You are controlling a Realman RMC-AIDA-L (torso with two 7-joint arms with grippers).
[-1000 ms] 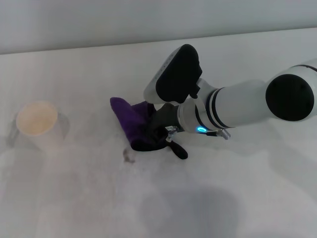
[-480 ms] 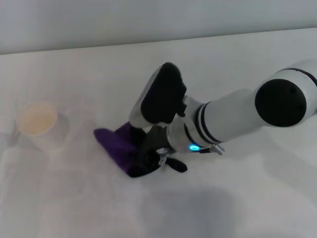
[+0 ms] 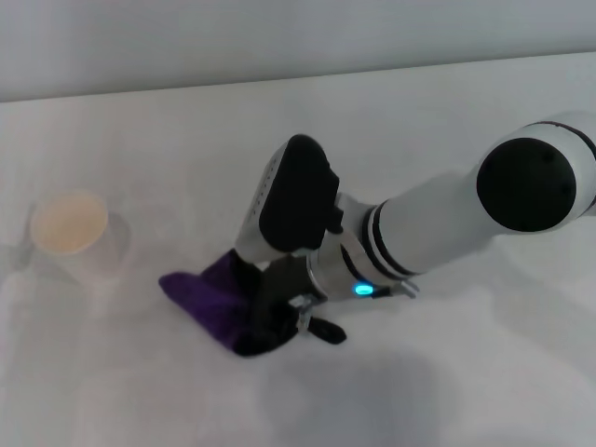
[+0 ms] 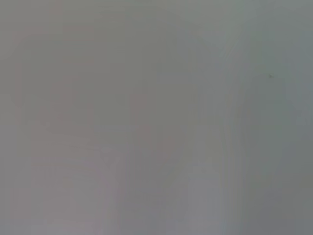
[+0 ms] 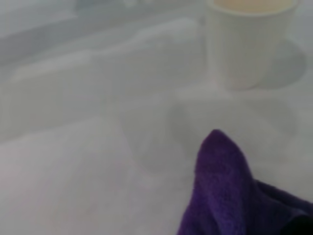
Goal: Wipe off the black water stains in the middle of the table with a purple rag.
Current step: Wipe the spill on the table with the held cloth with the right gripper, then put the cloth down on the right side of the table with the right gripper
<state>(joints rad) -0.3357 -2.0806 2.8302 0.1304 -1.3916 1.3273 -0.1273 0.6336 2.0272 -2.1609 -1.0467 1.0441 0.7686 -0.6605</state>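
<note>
Far left on the tabletop (image 3: 447, 391): white paper cup (image 3: 71, 231), upright, well apart from the work. Toward the middle: purple rag (image 3: 207, 304) pressed flat against the surface, one pointed corner reaching toward the cup. Just right of it: right gripper (image 3: 279, 321), jaws clamped on the rag's near edge, black loop tail (image 3: 326, 330) trailing beside. Black water stains nowhere visible, probably under the cloth or wiped away; wipe judged mid-stroke, result unconfirmed until the rag lifts. Left gripper out of sight.
</note>
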